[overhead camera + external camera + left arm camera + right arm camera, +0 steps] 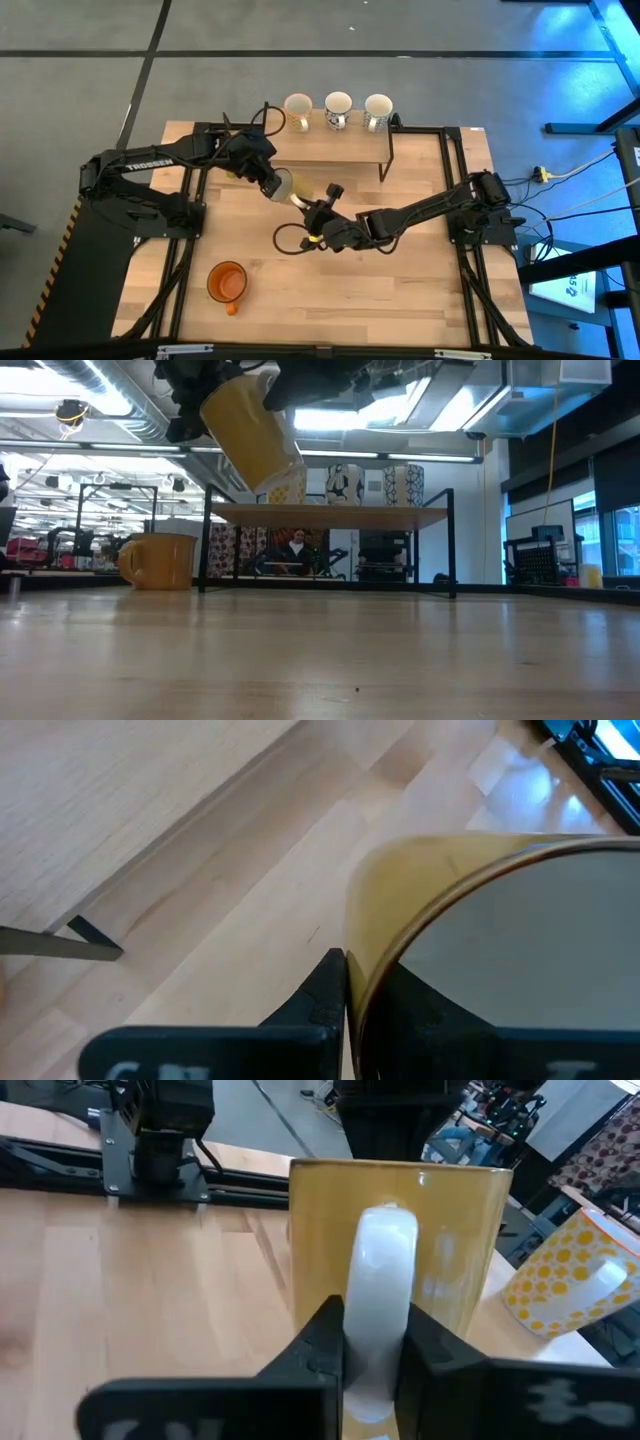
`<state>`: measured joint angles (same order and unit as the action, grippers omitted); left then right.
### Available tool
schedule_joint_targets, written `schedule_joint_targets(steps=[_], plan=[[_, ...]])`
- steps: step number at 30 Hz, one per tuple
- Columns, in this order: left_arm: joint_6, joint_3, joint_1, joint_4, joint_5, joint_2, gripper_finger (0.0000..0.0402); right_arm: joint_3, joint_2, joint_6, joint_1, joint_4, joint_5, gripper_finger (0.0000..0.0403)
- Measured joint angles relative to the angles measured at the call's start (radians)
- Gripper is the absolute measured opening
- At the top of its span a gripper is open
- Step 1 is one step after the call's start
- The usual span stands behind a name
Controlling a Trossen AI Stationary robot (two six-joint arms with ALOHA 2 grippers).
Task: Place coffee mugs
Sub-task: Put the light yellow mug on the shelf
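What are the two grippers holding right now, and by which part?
Both hold the same yellow mug, lifted off the table. The left gripper pinches its rim, one finger outside the wall; the right gripper is clamped on its white handle.

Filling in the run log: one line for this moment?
left claw: grips yellow mug rim | right claw: grips its white handle | mug tilted, airborne | orange mug: on table
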<state>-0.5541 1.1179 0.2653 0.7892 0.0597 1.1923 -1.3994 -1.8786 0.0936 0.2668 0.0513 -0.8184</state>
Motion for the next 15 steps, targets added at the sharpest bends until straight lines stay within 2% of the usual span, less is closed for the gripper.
schedule_joint_targets(steps=[2, 9, 15], plan=[[0.003, 0.000, 0.000, -0.002, -0.007, 0.000, 0.0030, 0.000, 0.000, -0.006, 0.000, 0.000, 0.000, 0.0029], [0.015, 0.000, 0.004, -0.039, -0.030, -0.014, 0.0118, 0.001, 0.001, -0.049, -0.001, -0.007, 0.006, 0.0029], [0.053, 0.000, 0.046, -0.036, -0.033, -0.113, 0.0137, 0.001, 0.047, -0.096, 0.002, -0.048, -0.029, 0.0029]])
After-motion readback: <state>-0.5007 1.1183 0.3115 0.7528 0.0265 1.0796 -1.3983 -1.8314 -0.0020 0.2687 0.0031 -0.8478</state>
